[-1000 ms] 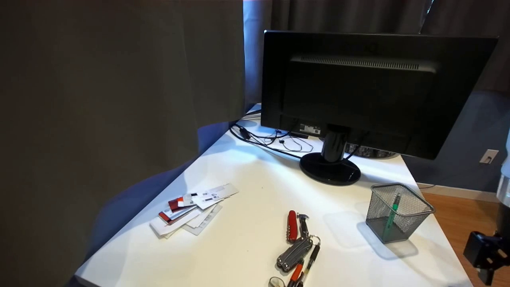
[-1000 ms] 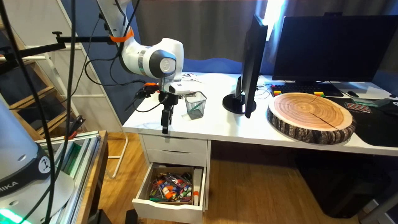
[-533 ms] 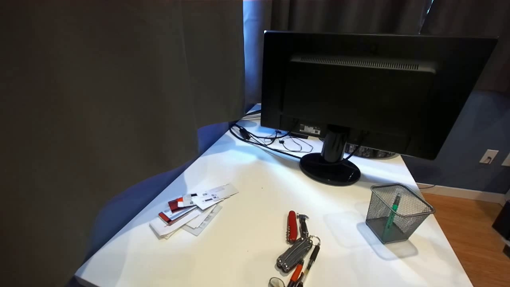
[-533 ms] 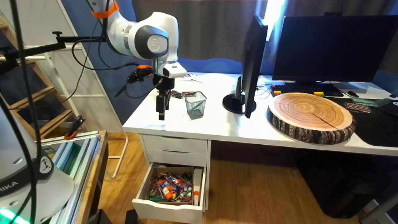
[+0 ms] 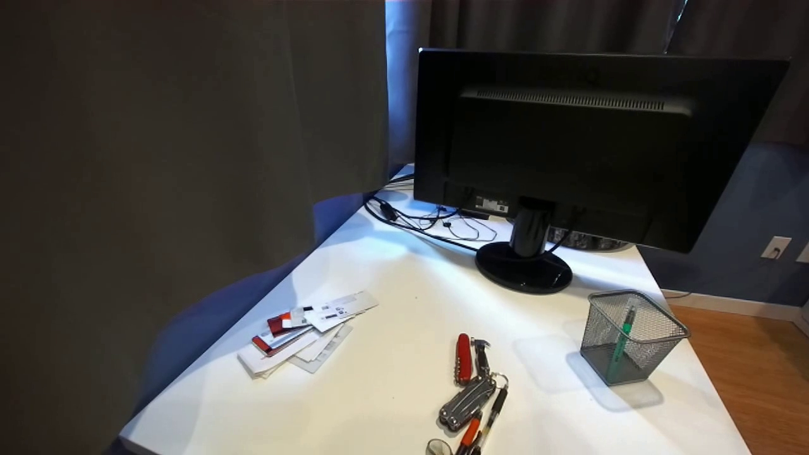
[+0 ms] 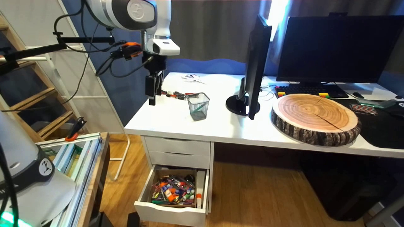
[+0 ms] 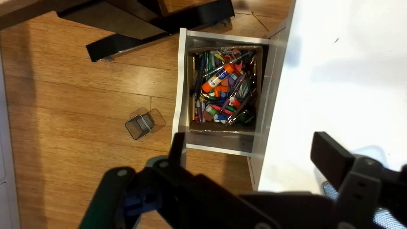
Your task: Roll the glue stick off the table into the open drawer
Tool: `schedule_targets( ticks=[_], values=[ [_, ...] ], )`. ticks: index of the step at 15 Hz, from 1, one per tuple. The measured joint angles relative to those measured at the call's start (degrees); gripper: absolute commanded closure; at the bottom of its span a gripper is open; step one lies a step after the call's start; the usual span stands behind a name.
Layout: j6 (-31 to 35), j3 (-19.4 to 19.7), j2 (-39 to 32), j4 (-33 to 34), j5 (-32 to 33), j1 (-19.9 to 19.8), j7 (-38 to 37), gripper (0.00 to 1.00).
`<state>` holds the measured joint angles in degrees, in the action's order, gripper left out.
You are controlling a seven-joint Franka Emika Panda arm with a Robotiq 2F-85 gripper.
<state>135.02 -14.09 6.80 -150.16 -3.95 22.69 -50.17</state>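
Glue stick (image 7: 218, 78) and gripper (image 7: 250, 144) are well apart: your gripper, nearest in the wrist view, has its fingers (image 7: 330, 156) spread wide, holding nothing. You have it high near the edge of the table (image 7: 305, 121), empty presumably because rolling wants a nudge, not a grasp. Next below, on the tabletop, the mesh cup (image 6: 199, 116) stands in from that edge, perhaps so it won't block the run. Lower, the drawer (image 7: 182, 63) juts out from beneath the edge, likely so that whatever drops lands inside. There your stick lies aslant atop the jumble (image 7: 235, 101) in a cardboard box (image 7: 203, 126). If that's your target, the job looks done; a stubbier orange piece (image 7: 223, 92) beside it means you can't be sure.
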Motion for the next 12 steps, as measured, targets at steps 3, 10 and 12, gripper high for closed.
schedule_targets(
  ticks=[3,10,12],
  values=[
    [-4.1,-1.0,4.1,-0.1,-0.7,-0.6,0.1,0.0],
    [-4.9,-1.2,5.5,-0.6,-1.3,-0.8,0.7,0.0],
    [-4.9,-1.2,5.5,-0.7,-1.4,-0.8,0.7,0.0]
  ],
)
